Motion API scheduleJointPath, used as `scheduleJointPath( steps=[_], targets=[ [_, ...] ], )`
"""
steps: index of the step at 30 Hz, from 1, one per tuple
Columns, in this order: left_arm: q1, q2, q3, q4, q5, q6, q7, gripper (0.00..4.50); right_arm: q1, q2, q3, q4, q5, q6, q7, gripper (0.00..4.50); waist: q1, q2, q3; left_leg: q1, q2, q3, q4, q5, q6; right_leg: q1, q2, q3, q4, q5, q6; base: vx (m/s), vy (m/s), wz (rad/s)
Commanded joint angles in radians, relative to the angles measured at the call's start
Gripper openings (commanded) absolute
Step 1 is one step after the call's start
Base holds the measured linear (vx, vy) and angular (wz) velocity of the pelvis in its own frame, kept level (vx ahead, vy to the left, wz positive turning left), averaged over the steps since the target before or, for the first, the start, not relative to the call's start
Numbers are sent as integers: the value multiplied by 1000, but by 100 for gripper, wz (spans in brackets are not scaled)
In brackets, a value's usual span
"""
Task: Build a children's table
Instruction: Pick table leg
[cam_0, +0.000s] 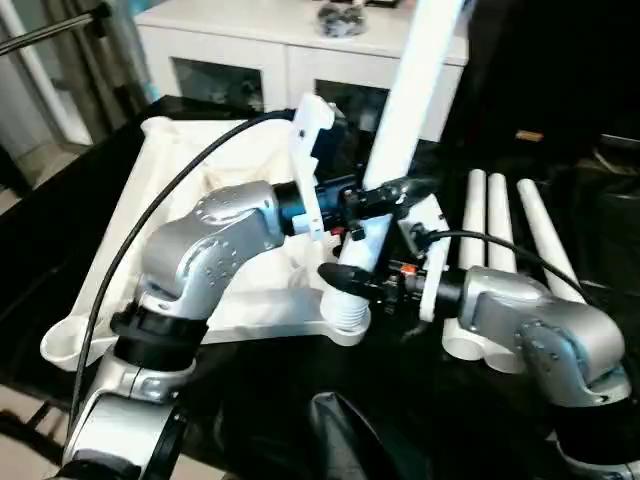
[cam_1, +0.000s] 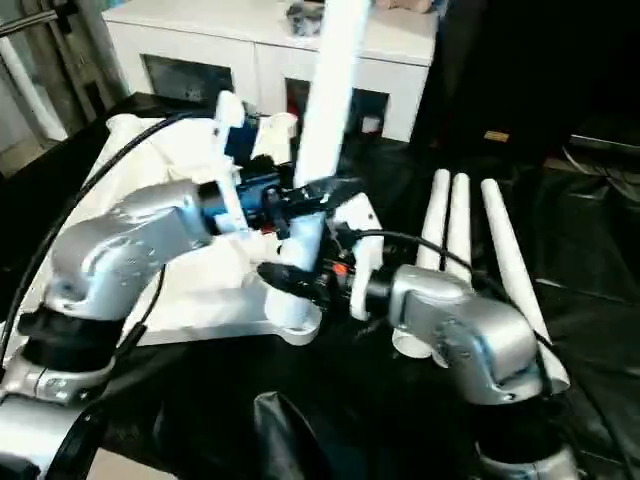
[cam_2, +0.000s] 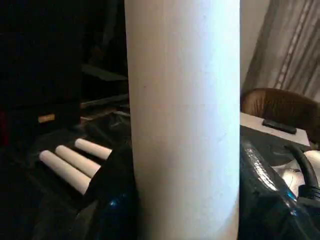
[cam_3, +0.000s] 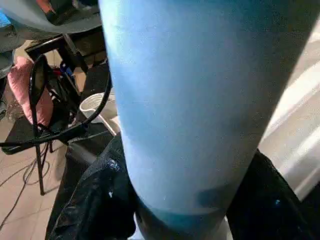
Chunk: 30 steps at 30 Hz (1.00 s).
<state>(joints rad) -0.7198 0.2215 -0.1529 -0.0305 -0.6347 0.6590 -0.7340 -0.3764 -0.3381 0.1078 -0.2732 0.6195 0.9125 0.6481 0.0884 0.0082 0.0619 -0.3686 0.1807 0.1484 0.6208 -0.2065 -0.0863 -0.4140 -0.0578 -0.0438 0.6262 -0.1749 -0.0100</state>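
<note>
STATE: left tool (cam_0: 385, 192) and right tool (cam_0: 345, 281) both clamp the upright leg (cam_0: 405, 110) over the tabletop (cam_0: 150, 190) near-right corner socket (cam_0: 345, 318) | RISK: leg leans, may jam or miss socket; three spare legs (cam_0: 500, 240) lie right on desk | TEXT: none legible

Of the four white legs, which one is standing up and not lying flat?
The leg held by both the left gripper and right gripper, standing in the tabletop corner socket. The other three legs lie side by side.
</note>
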Motion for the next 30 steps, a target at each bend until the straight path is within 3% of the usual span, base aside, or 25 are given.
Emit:
scheduleJointPath(
  steps=[1, 3, 6, 7, 8, 12, 17, 22, 24, 26, 28, 30],
  targets=[
    [-27, 1, -2, -20, 9, -11, -25, 184, -4, -1, -29, 9, 28, 29, -7, 191, 3, -1, -73, -3, 24, 0, -72, -101, -20, 67, -62, 41, -80, -252, -138, 0, 0, 0],
    [-29, -9, 19, -3, 2, -5, -4, 184, -9, 19, -51, 12, 44, 37, -22, 191, 6, 4, -73, -3, 24, 1, -71, -91, -16, 66, -63, 41, -79, -245, -145, 0, 0, 0],
    [-31, -16, 46, 19, -3, 14, 30, 184, -16, 41, -79, 13, 71, 48, -35, 191, 4, 2, -74, -3, 24, 0, -72, -100, -19, 67, -62, 39, -79, -247, -152, 0, 0, 0],
    [-31, -17, 55, 26, -3, 19, 42, 240, -19, 49, -90, 11, 85, 54, -40, 191, 4, 3, -73, -3, 24, 0, -72, -102, -19, 66, -61, 39, -79, -248, -152, 0, 0, 0],
    [-31, -17, 55, 26, -3, 19, 42, 254, -19, 49, -90, 11, 85, 54, -40, 191, 4, 3, -73, -2, 23, 0, -72, -103, -19, 66, -61, 39, -80, -249, -153, 0, 0, 0],
    [-32, -29, 104, 42, -36, 55, 92, 267, -30, 56, -112, 16, 115, 66, -40, 190, 5, -2, -75, -4, 25, -1, -71, -88, -14, 68, -63, 39, -77, -228, -160, 0, 0, 0],
    [-24, -31, 128, 40, -42, 60, 103, 314, -35, 56, -118, 16, 123, 83, -35, 189, 6, -3, -75, -4, 24, 1, -71, -77, -10, 68, -63, 39, -77, -226, -155, 0, 0, 0],
    [-26, -57, 193, 41, -54, -10, 132, 353, -39, 50, -118, 17, 131, 95, -44, 189, 6, -2, -74, -5, 24, 1, -71, -78, -9, 69, -64, 39, -81, -236, -151, 0, 0, 0],
    [-52, -102, 321, 58, -118, -91, 212, 361, -34, 45, -112, 17, 103, 78, -58, 189, 6, -4, -74, -7, 22, 2, -69, -85, -12, 71, -65, 39, -85, -244, -155, 0, 0, 0],
    [-66, -110, 384, 55, -146, -117, 257, 361, -32, 49, -112, 25, 78, 65, -78, 189, 6, -5, -74, -8, 21, 0, -69, -86, -15, 71, -63, 37, -81, -242, -154, 0, 0, 0],
    [-59, -98, 413, 40, -161, -121, 262, 361, -33, 61, -116, 38, 46, 32, -107, 189, 5, -9, -74, -6, 20, 1, -69, -87, -17, 69, -64, 37, -83, -265, -138, 0, 0, 0],
    [-21, -62, 431, -2, -175, -92, 234, 361, -37, 73, -106, 74, -9, -32, -142, 189, 3, -3, -73, -3, 24, 0, -72, -86, -22, 61, -63, 37, -80, -274, -135, 0, 0, 0]
  ],
)
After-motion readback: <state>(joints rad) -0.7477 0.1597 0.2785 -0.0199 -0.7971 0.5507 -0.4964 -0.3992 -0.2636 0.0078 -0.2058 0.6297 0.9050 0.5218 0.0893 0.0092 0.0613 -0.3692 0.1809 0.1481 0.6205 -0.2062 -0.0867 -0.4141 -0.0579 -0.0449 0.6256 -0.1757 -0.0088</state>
